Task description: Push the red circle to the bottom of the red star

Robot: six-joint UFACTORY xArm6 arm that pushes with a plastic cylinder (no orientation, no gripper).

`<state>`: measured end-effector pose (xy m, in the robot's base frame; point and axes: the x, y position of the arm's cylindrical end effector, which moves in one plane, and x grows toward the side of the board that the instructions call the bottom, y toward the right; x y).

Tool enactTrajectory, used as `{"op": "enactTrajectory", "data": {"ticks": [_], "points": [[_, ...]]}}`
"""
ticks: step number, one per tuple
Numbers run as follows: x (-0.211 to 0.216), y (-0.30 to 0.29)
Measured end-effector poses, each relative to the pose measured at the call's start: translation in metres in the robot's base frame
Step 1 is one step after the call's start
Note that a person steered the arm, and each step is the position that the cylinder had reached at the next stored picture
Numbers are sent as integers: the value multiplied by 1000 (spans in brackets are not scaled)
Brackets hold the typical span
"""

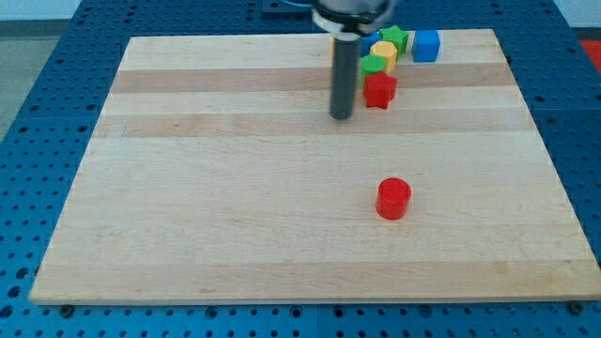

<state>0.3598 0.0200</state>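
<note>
A short red cylindrical block, the red circle (393, 199), is seen standing alone on the pale wooden board (216, 225), toward the view's lower right, its flat round top lighter than its side. The red star-shaped block (379, 90) is found well above it, near the view's top, touching a green round block (374, 65). A yellow block (384, 50), a green star-shaped block (393, 38) and a blue cube (426, 45) are clustered just beyond. No fingers are carried; the dark rod's end, my tip (341, 117), is set just left of the red star, well apart from the red circle.
</note>
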Motion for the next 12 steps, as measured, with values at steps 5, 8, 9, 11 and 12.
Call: {"op": "enactTrajectory", "data": {"ticks": [5, 8, 9, 11, 12], "points": [[185, 117], [158, 31], [121, 61], [100, 82], [119, 141]]}}
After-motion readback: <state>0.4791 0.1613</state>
